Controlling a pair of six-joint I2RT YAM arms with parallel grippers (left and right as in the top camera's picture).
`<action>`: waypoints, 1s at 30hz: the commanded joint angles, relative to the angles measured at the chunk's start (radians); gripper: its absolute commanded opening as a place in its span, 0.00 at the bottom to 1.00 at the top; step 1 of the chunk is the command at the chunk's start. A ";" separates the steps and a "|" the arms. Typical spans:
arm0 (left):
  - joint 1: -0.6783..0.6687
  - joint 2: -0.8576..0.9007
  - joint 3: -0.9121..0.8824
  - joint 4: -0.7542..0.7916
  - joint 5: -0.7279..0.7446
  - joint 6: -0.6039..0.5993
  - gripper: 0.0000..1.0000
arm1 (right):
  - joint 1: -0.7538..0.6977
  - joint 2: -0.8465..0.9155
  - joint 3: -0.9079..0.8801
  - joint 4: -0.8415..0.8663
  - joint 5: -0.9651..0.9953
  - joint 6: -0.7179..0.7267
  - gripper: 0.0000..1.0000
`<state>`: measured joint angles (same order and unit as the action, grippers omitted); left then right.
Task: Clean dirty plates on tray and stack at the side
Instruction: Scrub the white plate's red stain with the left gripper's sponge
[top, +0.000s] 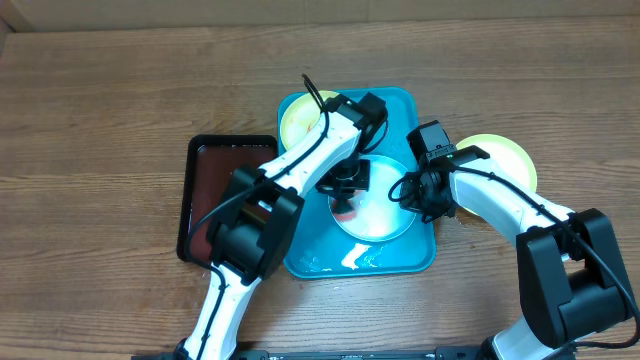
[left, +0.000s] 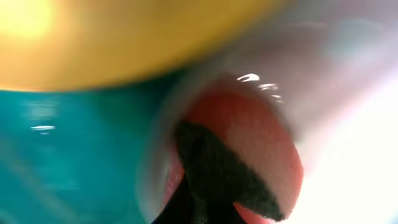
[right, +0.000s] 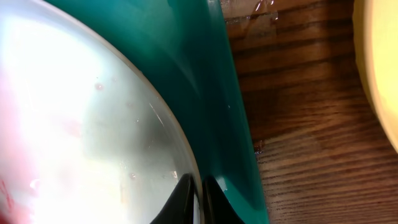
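A brown wooden tabletop (top: 90, 110), its grain running left to right, fills nearly the whole overhead view. Along the top edge of the frame runs a paler tan strip (top: 320, 8), too narrow to identify. The light is even, with soft shadows. The right wrist view shows the same wood at the right of the frame, with small bright glints near the top.

My left arm (top: 300, 165) stretches across from the near edge, wrist bent over at the far end. My left gripper (top: 345, 196) points straight down, fingers closed around a red item. My right arm (top: 500, 205) leans in from the side, and my right gripper (right: 195, 196) is pinched on the rim of the white plate (right: 93, 112).
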<state>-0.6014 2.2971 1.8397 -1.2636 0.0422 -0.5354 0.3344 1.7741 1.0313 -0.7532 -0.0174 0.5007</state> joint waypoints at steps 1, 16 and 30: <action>0.041 0.026 0.016 -0.010 -0.214 -0.042 0.04 | 0.006 0.012 0.005 0.004 0.016 0.021 0.05; -0.013 0.035 0.013 0.193 0.320 0.043 0.04 | 0.006 0.012 0.005 0.002 0.016 0.021 0.05; -0.018 0.038 0.013 0.120 0.245 0.041 0.04 | 0.006 0.012 0.005 -0.003 0.016 0.020 0.05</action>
<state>-0.6441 2.3119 1.8420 -1.1091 0.3740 -0.5140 0.3416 1.7741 1.0325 -0.7506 -0.0368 0.5201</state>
